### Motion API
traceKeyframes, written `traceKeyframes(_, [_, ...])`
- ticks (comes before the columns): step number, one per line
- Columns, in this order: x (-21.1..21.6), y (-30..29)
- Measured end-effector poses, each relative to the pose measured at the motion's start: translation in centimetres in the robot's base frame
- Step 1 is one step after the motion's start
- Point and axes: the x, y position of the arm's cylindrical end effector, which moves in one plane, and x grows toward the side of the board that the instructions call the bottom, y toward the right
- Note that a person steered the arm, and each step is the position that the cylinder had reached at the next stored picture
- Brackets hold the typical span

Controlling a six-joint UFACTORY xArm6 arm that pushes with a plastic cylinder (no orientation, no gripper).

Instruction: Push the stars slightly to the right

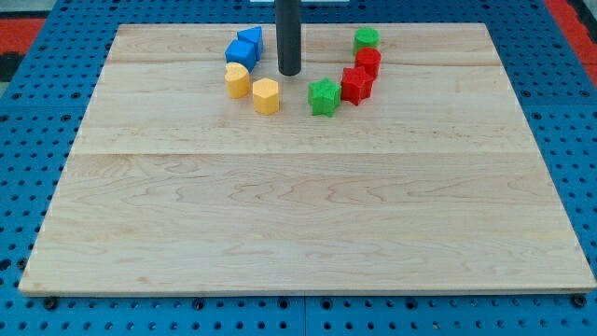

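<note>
Eight small blocks cluster near the top edge of the wooden board [308,224]. We have no fingers to open or close, only a rod holding nothing; our tip [290,73] rests left of the green star [324,96] and red star [355,85], apparently placed to shove them rightward. Behind these sit a red block [368,61] and green block [366,38]. Toward the top-left lie a blue cube [241,52], another blue block [252,38], and two yellow blocks, one hexagonal and one heart-shaped.
</note>
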Motion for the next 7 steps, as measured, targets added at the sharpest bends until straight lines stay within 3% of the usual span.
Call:
traceKeyframes(4, [-0.8, 0.0])
traceKeyframes(6, [2.7, 1.6])
traceKeyframes(7, [5.8, 5.3])
